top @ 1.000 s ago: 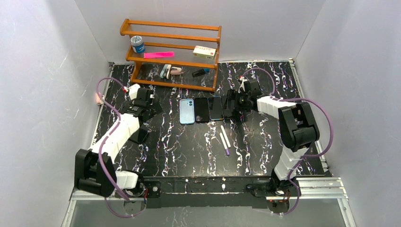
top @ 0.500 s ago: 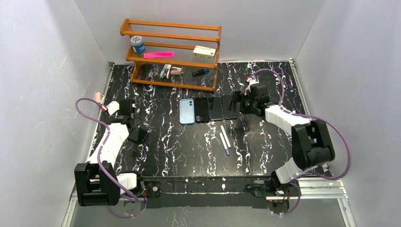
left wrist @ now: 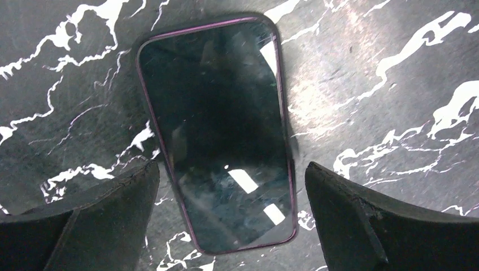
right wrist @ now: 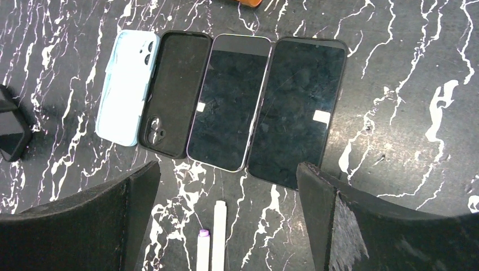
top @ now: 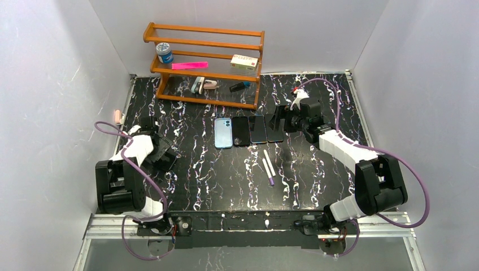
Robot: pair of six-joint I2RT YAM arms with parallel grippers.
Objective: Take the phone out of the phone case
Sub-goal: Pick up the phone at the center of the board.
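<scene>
A dark phone with a thin purple rim (left wrist: 217, 113) lies screen up on the marble table, between the spread fingers of my open left gripper (left wrist: 231, 169). In the top view this phone (top: 165, 162) is at the left, under my left gripper (top: 160, 153). A row lies mid-table: a light blue case back (right wrist: 127, 87), an empty black case (right wrist: 169, 93), a bare phone (right wrist: 229, 101) and a phone in a black case (right wrist: 296, 110). My right gripper (right wrist: 227, 169) is open and empty, above the row's near end. In the top view it (top: 281, 119) is right of the row.
Two white markers (right wrist: 217, 237) lie just in front of the row. A wooden shelf rack (top: 206, 62) with small items stands at the back. Grey walls close in left, right and back. A black object (right wrist: 11, 135) sits at the far left.
My right gripper has drawn back to the right, leaving the black-cased phone lying in the row. My left arm has folded back towards the near left, over the purple-rimmed phone.
</scene>
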